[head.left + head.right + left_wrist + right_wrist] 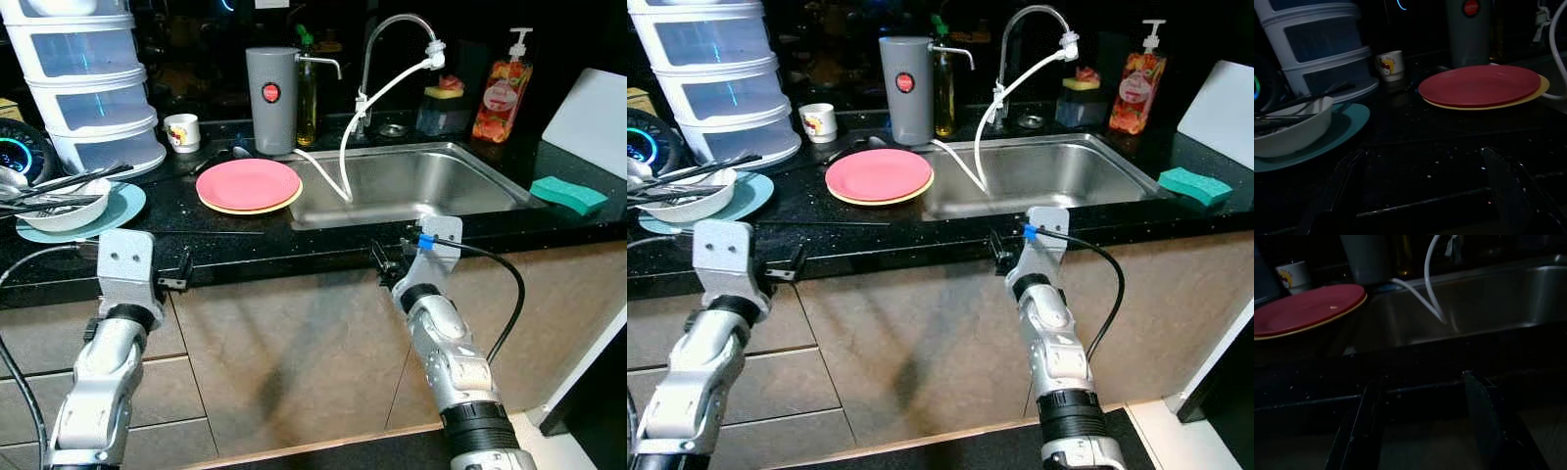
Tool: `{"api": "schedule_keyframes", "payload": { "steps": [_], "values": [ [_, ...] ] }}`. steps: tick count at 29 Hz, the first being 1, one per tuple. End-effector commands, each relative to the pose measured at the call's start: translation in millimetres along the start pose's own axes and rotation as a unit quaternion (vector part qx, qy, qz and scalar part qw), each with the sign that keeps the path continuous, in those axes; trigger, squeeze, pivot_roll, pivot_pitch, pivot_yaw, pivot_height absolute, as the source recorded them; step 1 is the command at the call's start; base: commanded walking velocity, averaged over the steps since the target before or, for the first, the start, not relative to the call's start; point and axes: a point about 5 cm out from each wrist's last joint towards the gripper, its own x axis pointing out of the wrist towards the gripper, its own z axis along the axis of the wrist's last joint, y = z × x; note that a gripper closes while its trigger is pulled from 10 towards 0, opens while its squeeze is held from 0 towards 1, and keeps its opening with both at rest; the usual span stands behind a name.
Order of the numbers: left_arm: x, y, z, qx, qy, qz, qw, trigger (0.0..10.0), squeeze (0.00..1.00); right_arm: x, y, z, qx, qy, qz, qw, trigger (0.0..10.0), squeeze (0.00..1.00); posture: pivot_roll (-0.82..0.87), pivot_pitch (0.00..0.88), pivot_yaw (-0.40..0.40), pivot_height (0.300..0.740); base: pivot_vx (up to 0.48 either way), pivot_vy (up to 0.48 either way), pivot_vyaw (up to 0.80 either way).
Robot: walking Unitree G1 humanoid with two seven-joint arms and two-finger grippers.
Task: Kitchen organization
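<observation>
A red plate [249, 182] lies on a yellow plate [230, 207] on the black counter [245, 240], just left of the steel sink [470, 186]. Further left, a white bowl [69, 209] holding dark utensils sits on a teal plate [125, 209]. My left gripper [176, 274] is at the counter's front edge, below the teal plate, open and holding nothing. My right gripper [385, 262] is at the front edge before the sink, open as well. In the left wrist view the fingers [1334, 183] stand wide apart; in the right wrist view the fingers [1484, 423] do too.
At the back stand a white drawer tower [88, 83], a small cup [182, 132], a grey canister [271, 98], an oil bottle [308, 93], the faucet [392, 34] with a white hose, and a soap bottle [500, 93]. A green sponge [568, 194] lies right of the sink. Cabinet doors [294, 352] are below.
</observation>
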Motion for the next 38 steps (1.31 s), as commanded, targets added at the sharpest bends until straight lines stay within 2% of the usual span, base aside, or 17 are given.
{"api": "schedule_keyframes", "payload": {
  "steps": [1, 4, 10, 38],
  "values": [
    [1.8, 6.4, 7, 0.018, -0.005, 0.005, 1.0, 10.0, 0.0, 4.3, 5.8, 6, 0.013, -0.002, 0.012, 1.0, 10.0, 0.0, 0.06, 0.0, -0.002, 0.74, 0.0, 0.0, 0.0],
    [1.3, 8.3, 7, 0.03, 0.002, 0.006, 1.0, 10.0, 0.0, 5.5, 9.7, 8, 0.018, 0.0, 0.021, 1.0, 10.0, 0.0, 0.06, 0.0, -0.002, 0.74, 0.0, 0.0, 0.0],
    [0.4, 8.1, 8, 0.029, 0.003, 0.004, 1.0, 10.0, 0.0, 5.3, 12.3, 7, 0.02, 0.006, 0.024, 0.999, 10.0, 0.0, 0.06, 0.0, -0.003, 0.74, 0.044, 0.0, 0.0],
    [-0.8, 6.5, 12, 0.022, 0.004, 0.002, 1.0, 10.0, 0.0, 7.3, 18.7, 8, 0.025, 0.016, 0.034, 0.999, 10.0, 0.0, 0.06, 0.0, -0.01, 0.74, 0.363, 0.0, 0.0]
  ]
}}
